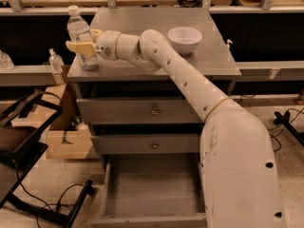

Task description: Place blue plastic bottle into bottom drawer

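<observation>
The blue plastic bottle (76,29), clear with a white cap, stands upright at the left front corner of the grey cabinet top (156,65). My gripper (81,39) has reached across from the right. Its yellow fingers (77,46) are open and straddle the bottle's lower body, one in front and one behind. The bottle still rests on the top. The bottom drawer (152,194) is pulled out below, with a plain grey inside and nothing in it.
A white bowl (185,39) sits at the back right of the cabinet top. Two shut drawers with brass knobs (154,110) are above the open one. A small pump bottle (55,61), a cardboard box (66,139) and a black frame (21,141) lie left.
</observation>
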Controlling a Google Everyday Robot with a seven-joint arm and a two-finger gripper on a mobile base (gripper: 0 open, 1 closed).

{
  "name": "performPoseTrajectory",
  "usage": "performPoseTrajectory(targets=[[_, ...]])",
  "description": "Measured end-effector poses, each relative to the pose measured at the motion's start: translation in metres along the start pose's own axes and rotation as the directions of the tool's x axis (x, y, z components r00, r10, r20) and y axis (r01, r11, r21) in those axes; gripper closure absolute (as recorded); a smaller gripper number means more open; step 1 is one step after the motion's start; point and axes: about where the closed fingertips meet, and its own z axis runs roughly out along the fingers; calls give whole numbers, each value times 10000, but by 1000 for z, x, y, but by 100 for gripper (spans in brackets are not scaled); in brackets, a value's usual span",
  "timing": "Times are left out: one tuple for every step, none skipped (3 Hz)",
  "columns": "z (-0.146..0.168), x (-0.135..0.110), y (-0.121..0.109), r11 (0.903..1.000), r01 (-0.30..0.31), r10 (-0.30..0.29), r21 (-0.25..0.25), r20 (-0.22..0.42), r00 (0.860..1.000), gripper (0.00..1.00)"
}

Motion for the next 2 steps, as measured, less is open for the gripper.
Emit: performPoseTrajectory(targets=[[3, 0, 2, 10000, -4, 4, -51, 1, 10000, 88], [5, 0, 4, 10000, -10, 10, -89, 5, 10000, 100]])
